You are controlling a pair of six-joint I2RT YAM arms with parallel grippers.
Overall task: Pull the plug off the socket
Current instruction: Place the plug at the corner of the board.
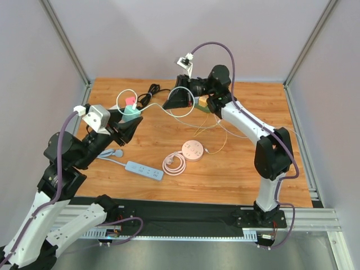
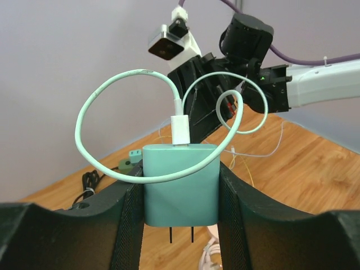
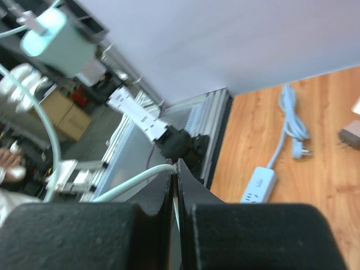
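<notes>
Gripped but not pulled yet: my left gripper (image 1: 130, 121) clamps the teal charger (image 2: 181, 183) above the table (image 1: 236, 169), white plug (image 2: 181, 125) still seated. My right gripper (image 3: 175, 169) is pinched shut on the cable (image 3: 135, 179), I think. Next up is a straight pull apart.

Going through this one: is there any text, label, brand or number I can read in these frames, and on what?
No text is readable in any view.
green charger: plain face, no print visible.
cable: no marking visible.
blue power strip: any marking is too small to read.
pink round socket: any marking is too small to read.
</notes>
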